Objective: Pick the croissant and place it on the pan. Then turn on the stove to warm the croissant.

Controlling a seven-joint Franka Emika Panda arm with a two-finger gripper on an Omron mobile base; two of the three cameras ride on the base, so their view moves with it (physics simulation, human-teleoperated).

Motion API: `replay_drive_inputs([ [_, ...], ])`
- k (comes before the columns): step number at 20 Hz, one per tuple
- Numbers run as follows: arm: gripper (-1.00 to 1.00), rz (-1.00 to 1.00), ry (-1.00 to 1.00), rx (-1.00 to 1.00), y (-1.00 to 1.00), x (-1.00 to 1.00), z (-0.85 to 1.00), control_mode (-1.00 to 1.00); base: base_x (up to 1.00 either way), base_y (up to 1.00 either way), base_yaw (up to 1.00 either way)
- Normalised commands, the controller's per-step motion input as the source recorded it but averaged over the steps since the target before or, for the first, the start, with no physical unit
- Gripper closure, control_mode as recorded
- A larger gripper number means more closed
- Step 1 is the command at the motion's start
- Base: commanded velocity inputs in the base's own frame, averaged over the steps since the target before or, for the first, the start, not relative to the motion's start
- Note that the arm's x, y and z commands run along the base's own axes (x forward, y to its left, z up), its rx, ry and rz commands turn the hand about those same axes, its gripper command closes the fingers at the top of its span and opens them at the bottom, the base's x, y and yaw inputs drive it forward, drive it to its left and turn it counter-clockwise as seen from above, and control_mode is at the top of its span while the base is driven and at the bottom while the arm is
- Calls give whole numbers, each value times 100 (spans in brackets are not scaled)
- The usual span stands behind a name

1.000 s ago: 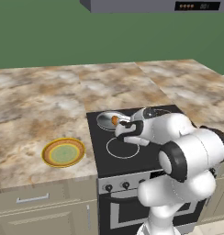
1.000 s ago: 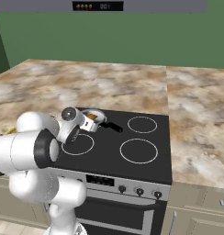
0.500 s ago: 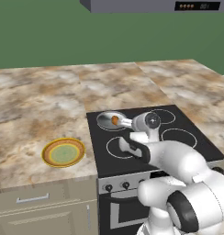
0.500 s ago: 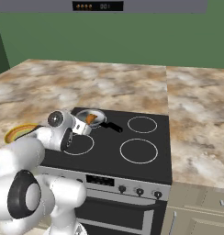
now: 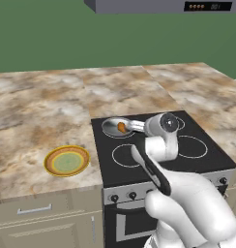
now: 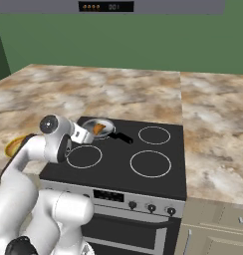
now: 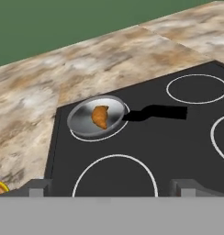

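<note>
Green wall, marbled counter, black stove point(image 6: 158, 172) set into it. Gripper point(image 7: 109, 187) hangs empty with its jaws wide apart, over the front burner ring. Just ahead of it sits the pan point(image 7: 81, 120) on the far burner, handle off to one side, and the croissant point(image 7: 100, 116) lies inside it. Knobs point(image 6: 151, 207) run along the front panel, below and behind the hand. Risks now: turning the wrong knob would heat an empty ring, and an arm swing past the handle could shove the pan. Hood display point(image 6: 104, 7) glows orange, too blurred to read; no brands anywhere.
</note>
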Motion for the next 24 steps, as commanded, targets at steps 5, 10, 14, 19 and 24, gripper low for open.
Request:
replay_drive_inputs([
  [5,-100,0,-8,0,0,-75,0,-100,0,0,0],
  [10,-100,0,-2,0,0,-49,2,-100,0,0,0],
  [14,-100,0,7,3,-1,-2,11,-100,0,0,0],
  [19,-100,0,8,1,0,0,3,-100,0,0,0],
  [24,-100,0,3,0,0,0,0,-100,0,0,0],
])
